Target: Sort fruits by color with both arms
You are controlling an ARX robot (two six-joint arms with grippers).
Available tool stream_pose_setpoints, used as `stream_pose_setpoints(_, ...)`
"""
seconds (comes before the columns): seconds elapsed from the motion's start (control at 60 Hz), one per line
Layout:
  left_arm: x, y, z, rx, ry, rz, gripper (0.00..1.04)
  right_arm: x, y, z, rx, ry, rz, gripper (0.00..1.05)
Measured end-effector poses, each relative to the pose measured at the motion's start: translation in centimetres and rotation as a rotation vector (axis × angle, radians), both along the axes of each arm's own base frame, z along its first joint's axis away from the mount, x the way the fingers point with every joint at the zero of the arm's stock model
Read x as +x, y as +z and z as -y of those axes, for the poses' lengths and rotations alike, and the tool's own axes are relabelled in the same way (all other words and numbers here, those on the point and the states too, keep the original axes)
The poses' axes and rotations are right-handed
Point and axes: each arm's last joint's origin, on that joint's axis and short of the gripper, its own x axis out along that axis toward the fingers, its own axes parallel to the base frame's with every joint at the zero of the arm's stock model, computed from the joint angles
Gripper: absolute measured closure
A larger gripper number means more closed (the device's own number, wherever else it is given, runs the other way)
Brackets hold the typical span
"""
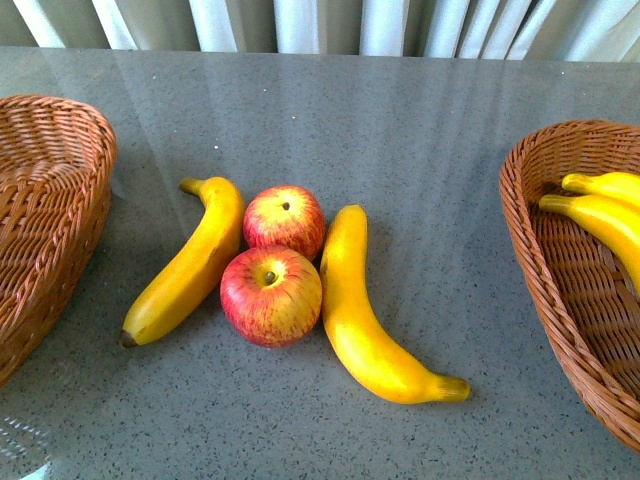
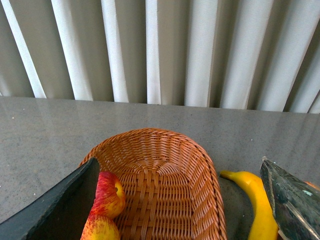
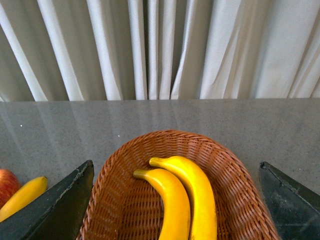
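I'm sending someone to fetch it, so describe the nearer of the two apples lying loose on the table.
On the grey table, between the left basket and right basket, four loose fruits cluster: two apples flanked by the left banana and right banana. The nearer apple sits in front of the other apple, closest to the camera, and is the deeper red.

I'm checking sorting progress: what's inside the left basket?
Two red apples lie at one side of the left basket. The left end effector's finger covers part of them and that corner.
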Motion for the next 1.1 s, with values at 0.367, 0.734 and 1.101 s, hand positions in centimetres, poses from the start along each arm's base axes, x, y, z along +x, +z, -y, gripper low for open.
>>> stream_pose_setpoints(0.367,0.0,0.0,0.0,0.000,0.000,0.000,0.09,0.0,0.0,0.0,0.000,0.000,0.000,0.09)
stream_pose_setpoints(0.734,0.0,0.0,0.0,0.000,0.000,0.000,0.09,0.0,0.0,0.0,0.000,0.000,0.000,0.09)
stream_pose_setpoints(1.101,4.3,1.8,1.7,0.191,-0.190,-0.185,0.09,0.0,0.0,0.0,0.000,0.000,0.000,0.09)
